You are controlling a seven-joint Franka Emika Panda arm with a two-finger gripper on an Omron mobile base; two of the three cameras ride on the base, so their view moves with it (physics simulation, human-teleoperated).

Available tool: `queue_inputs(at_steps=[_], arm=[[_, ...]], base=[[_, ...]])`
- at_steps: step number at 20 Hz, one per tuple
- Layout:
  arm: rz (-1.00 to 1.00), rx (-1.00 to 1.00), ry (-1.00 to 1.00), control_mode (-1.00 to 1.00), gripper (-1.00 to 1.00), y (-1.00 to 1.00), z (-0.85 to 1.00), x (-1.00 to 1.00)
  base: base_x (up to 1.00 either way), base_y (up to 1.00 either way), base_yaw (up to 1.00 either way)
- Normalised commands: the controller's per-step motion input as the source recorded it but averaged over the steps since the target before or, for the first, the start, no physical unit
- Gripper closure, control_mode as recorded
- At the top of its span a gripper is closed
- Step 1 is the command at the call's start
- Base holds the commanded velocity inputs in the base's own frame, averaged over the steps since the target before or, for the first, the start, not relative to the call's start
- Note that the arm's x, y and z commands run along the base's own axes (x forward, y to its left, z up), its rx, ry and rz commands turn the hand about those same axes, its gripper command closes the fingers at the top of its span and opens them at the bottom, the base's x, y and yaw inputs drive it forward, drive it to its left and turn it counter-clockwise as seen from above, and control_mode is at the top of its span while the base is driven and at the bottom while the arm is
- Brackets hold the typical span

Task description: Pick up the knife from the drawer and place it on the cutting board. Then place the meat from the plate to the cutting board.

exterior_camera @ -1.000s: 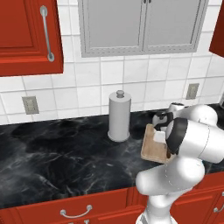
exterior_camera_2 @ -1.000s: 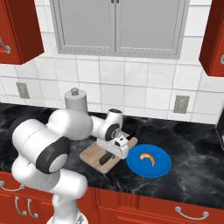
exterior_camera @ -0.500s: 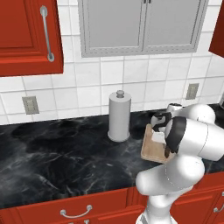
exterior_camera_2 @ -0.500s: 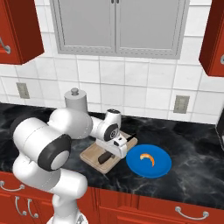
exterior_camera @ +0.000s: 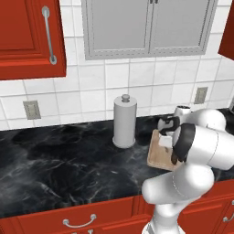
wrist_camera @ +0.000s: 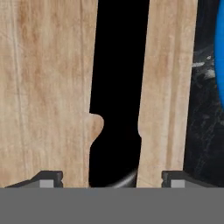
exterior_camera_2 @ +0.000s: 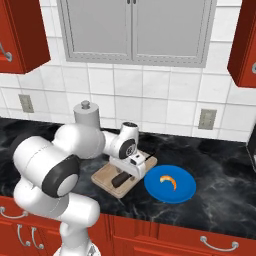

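The dark knife lies flat on the light wooden cutting board. My gripper hovers just above it, open, one fingertip on each side of the handle, with bare board showing between tips and knife. To the board's right sits the round blue plate, carrying the small orange curved meat. Under the counter, red drawer fronts with curved silver handles are shut; I cannot tell which is the task's drawer.
A grey paper-towel roll stands on the black marble counter left of the board. Red and grey wall cabinets hang above the tiled backsplash. My own arm hides the board's right part in the left base view.
The jaws have spread apart and let go of the knife, which now rests on the board. The arm has hardly moved.
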Motion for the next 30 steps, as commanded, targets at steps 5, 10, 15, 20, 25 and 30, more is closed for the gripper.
queue_inputs(at_steps=[5,10,15,20,25,30], arm=[[0.0,0.0,0.0,-1.0,-1.0,0.0,0.29,0.0],[0.0,0.0,0.0,-1.0,-1.0,-0.02,0.33,-0.16],[-0.04,0.0,0.0,-1.0,-1.0,-0.22,0.29,-0.17],[-0.3,0.0,0.0,-1.0,-1.0,-0.34,0.13,-0.05],[-0.43,0.0,0.0,-1.0,-1.0,-0.38,0.0,0.0],[-0.35,0.0,-0.01,-1.0,-1.0,-0.41,0.0,0.0]], base=[[0.0,0.0,0.0],[0.0,0.0,0.0],[0.0,0.0,0.0],[0.0,0.0,0.0],[0.0,0.0,0.0],[0.0,0.0,0.0]])
